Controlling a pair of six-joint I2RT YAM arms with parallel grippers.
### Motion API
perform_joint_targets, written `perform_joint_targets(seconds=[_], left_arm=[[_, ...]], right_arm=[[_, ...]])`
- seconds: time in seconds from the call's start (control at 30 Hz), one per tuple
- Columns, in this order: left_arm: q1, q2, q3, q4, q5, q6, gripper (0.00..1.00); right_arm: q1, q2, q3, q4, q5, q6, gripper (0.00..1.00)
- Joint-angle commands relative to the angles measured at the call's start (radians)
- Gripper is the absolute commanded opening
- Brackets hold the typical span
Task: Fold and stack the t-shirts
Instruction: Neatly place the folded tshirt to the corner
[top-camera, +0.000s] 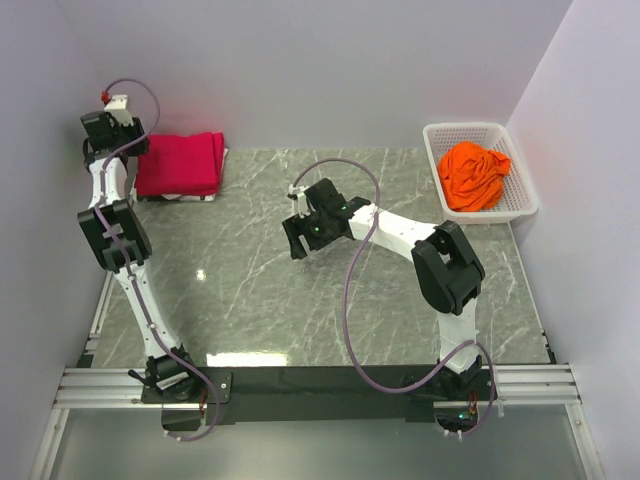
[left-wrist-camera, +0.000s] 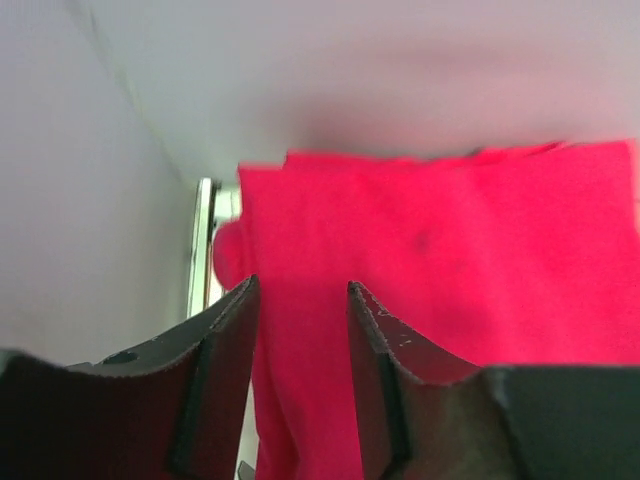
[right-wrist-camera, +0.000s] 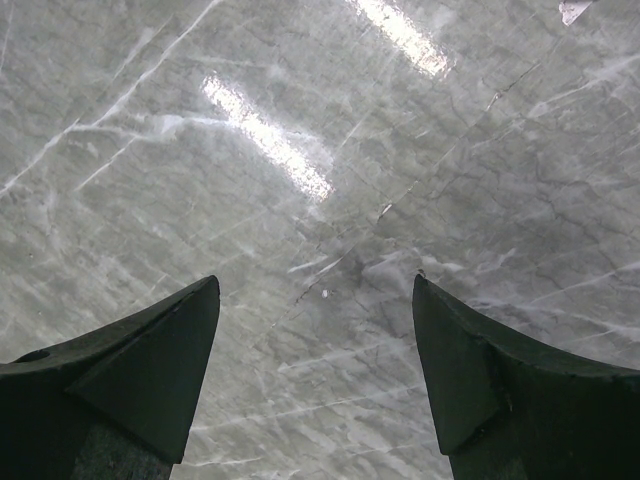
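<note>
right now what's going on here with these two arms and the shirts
Two robot arms are working through a fold-and-stack job. The left fingers sit apart right at the folded red t-shirts stacked in the far left corner, with no cloth visibly pinched. The right fingers hang wide open over the marble table, holding nothing. One orange t-shirt lies crumpled in the white basket at the far right, not yet folded.

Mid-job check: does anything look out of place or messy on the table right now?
Nothing spilled or damaged. Only the orange t-shirt stands out: it lies crumpled in the white basket at the far right, not yet folded. The red t-shirts sit folded in a neat stack at the far left.
</note>
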Motion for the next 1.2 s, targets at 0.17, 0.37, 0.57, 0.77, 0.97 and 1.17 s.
perform_joint_targets(seconds=[0.17, 0.37, 0.57, 0.77, 0.97, 1.17], left_arm=[[0.003, 0.084, 0.03, 0.006, -0.142, 0.004, 0.41], [0.012, 0.071, 0.015, 0.012, -0.223, 0.024, 0.49], [0.02, -0.018, 0.004, -0.04, -0.252, 0.039, 0.61], [0.02, -0.271, -0.123, -0.073, -0.162, 0.036, 0.99], [0.018, -0.455, -0.098, -0.259, -0.071, 0.063, 0.99], [-0.075, -0.624, -0.245, -0.395, -0.109, 0.09, 0.99]], right_arm=[[-0.006, -0.043, 0.007, 0.009, -0.012, 0.002, 0.84], [-0.006, -0.054, 0.001, 0.009, -0.004, -0.003, 0.84], [-0.006, -0.103, -0.004, 0.0, 0.057, -0.036, 0.86], [-0.029, -0.224, -0.056, -0.002, 0.133, -0.073, 0.95], [-0.112, -0.368, -0.13, -0.01, 0.182, -0.095, 0.98], [-0.265, -0.529, -0.215, 0.007, 0.165, -0.075, 1.0]])
